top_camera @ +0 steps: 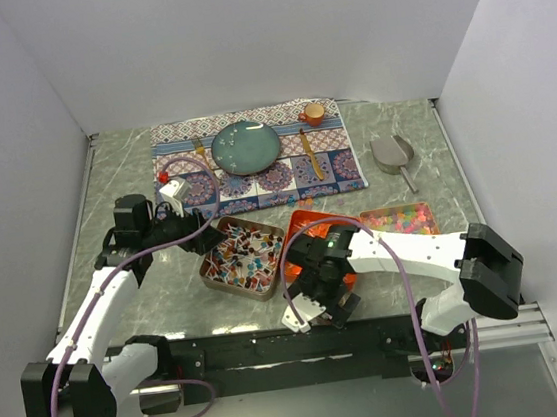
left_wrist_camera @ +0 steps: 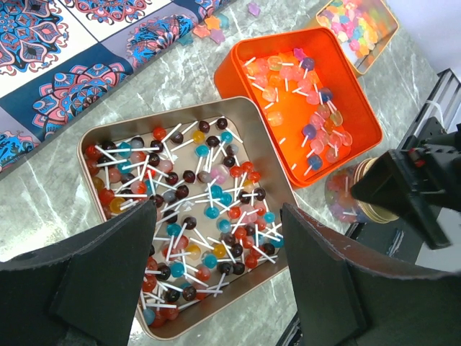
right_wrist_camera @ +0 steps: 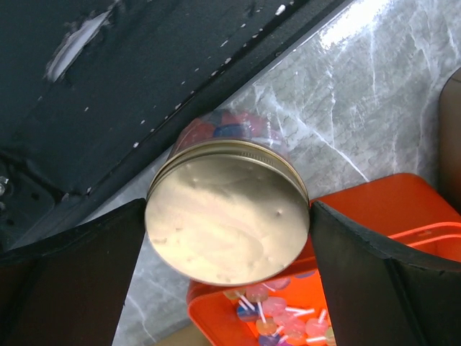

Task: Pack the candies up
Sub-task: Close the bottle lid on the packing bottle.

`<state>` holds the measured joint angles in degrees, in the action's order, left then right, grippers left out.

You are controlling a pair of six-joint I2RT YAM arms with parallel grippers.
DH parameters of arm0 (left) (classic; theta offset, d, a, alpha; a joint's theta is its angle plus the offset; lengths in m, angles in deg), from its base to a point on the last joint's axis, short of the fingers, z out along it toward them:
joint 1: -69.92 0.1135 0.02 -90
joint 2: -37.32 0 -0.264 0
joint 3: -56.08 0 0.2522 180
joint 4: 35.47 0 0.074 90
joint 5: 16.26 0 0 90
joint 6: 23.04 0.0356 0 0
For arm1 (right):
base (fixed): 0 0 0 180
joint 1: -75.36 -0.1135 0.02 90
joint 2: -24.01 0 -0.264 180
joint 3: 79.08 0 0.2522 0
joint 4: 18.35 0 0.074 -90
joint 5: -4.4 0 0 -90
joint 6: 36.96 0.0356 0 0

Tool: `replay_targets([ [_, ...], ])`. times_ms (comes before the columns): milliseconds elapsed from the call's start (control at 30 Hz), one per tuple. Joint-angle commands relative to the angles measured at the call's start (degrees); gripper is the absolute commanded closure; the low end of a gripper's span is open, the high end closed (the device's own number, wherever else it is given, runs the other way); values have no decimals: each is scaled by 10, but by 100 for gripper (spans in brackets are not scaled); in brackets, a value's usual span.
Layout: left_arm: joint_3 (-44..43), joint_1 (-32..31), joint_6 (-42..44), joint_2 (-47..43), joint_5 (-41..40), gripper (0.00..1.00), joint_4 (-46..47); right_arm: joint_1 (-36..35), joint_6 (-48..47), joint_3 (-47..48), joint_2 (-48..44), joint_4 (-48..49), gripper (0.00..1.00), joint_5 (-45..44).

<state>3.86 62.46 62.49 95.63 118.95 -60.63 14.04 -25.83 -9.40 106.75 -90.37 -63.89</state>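
Round candies on white sticks [left_wrist_camera: 187, 216] fill a metal tray [left_wrist_camera: 90, 140] in several colours; my left gripper [left_wrist_camera: 216, 216] hangs open at its back-left corner, holding nothing. Pastel flat candies [left_wrist_camera: 310, 108] lie in the orange tray [left_wrist_camera: 238, 79], and small pastel ones [left_wrist_camera: 360, 21] in a third tray. A clear jar with a gold lid [right_wrist_camera: 229, 209], candies inside, stands at the orange tray's [right_wrist_camera: 374, 209] near corner. My right gripper [right_wrist_camera: 227, 210] is open around that lid, one finger on each side and very close to it. From above, the right gripper [top_camera: 322, 284] hides the jar.
A patterned placemat [top_camera: 339, 166] at the back carries a teal plate [top_camera: 246, 146], cutlery and a small orange cup [top_camera: 315, 114]. A silver scoop [top_camera: 391, 153] lies to its right. A few loose candies [left_wrist_camera: 209, 29] sit by the mat's edge. A black rail [top_camera: 254, 347] runs along the near edge.
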Motion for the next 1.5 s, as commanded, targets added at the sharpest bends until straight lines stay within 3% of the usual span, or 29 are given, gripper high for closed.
replay_targets([
  [0,-2,3,-19,-10,15,24,29,-4,51,-35,1,52,0,10],
  [333,1,3,-10,-31,30,23,37,3,151,-115,-91,147,0,31],
  [433,38,3,-66,-92,37,22,108,9,216,-117,-104,194,0,34],
  [600,157,0,-169,-240,-21,19,226,45,323,-84,-73,233,0,49],
  [733,203,-3,-152,-316,-6,19,226,74,368,-71,-58,254,0,51],
  [867,240,-46,-129,-328,48,21,260,75,348,-94,-65,264,0,39],
  [933,239,-87,-99,-306,50,25,264,74,339,-96,-67,259,0,38],
  [967,233,-130,-51,-297,51,29,264,75,339,-103,-70,261,0,37],
  [1033,232,-155,-13,-274,77,42,275,75,336,-112,-77,268,0,27],
  [1067,238,-158,24,-266,91,61,285,74,338,-121,-79,276,0,22],
  [1133,256,-158,39,-249,123,83,328,75,347,-130,-83,291,0,10],
  [1167,266,-159,62,-246,133,99,348,74,363,-138,-85,310,0,4],
  [1300,361,-185,-3,-260,91,99,547,74,403,-157,-100,347,0,-12],
  [1367,426,-243,25,-262,35,99,636,74,423,-172,-110,371,0,-23],
  [1467,444,-318,71,-210,-12,99,706,74,453,-187,-128,391,0,-31],
])
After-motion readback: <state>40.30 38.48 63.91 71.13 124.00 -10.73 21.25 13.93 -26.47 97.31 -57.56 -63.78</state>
